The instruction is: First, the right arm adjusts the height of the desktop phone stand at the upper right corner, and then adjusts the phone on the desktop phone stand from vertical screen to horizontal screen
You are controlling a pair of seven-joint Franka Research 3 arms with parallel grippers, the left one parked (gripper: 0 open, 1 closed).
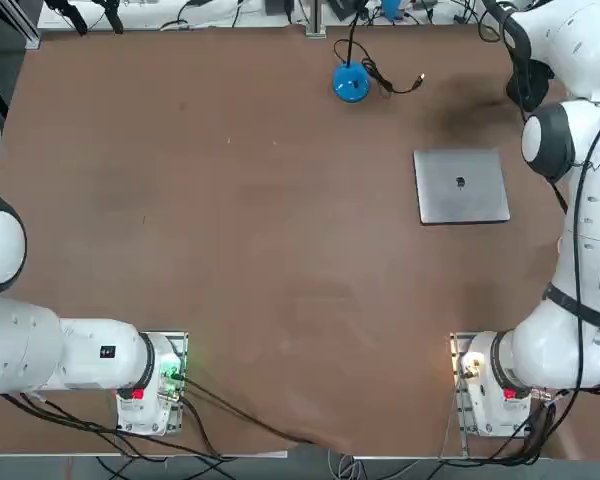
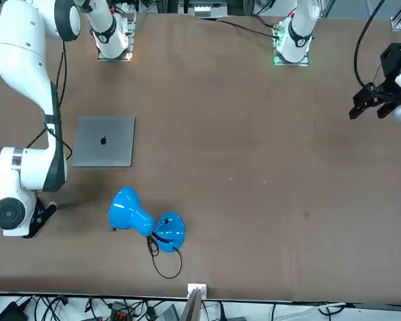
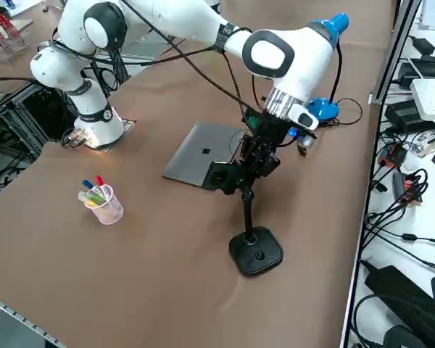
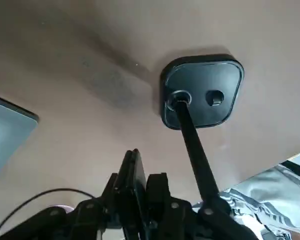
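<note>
Jaws (image 3: 255, 161) of mine clamped on the empty cradle atop the phone stand (image 3: 254, 250), above its base, so it can turn without slipping.

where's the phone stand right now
In the right side view the desktop phone stand stands near the table's right edge, just in front of the silver laptop, under the right hand.

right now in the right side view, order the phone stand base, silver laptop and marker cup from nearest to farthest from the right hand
1. Stand base: directly below the right hand.
2. Silver laptop: beside the hand, toward the arms' bases; close to call with the base.
3. Marker cup: plainly farthest, toward the near table edge.
</note>
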